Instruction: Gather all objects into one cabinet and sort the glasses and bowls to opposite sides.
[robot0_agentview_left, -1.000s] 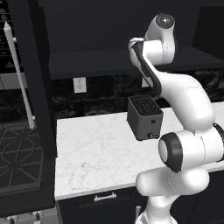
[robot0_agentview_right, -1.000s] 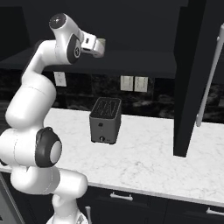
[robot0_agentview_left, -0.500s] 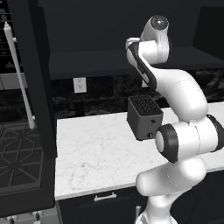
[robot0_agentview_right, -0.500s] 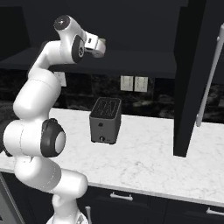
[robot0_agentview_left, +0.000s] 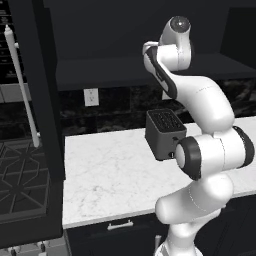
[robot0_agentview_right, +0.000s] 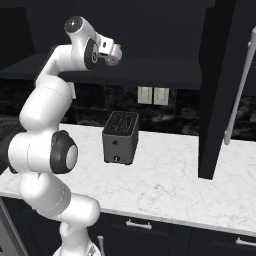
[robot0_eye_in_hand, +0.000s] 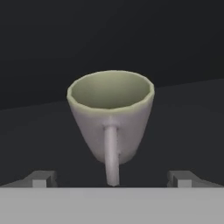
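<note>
Pincer (robot0_eye_in_hand: 112, 179) spread wide, nothing between my fingertips (robot0_eye_in_hand: 40, 178), which sit low at 7 and 5 o'clock in the hand view. Grey mug (robot0_eye_in_hand: 110, 116) dead ahead at 12 o'clock, upright on the dark cabinet shelf (robot0_eye_in_hand: 188, 127), handle turned toward me, apart from both tips. From the base views my hand is raised at the shelf (robot0_agentview_left: 100, 72) above the marble desk (robot0_agentview_left: 110, 175). Black toaster (robot0_agentview_right: 120, 137) stands on the desk below. Open cabinet door (robot0_agentview_right: 219, 85) with its silver bar handle (robot0_agentview_right: 239, 95) at 3 o'clock.

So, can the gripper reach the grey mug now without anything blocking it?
Probably yes. The gripper is open, the grey mug stands upright straight ahead, handle toward it, with nothing between.
</note>
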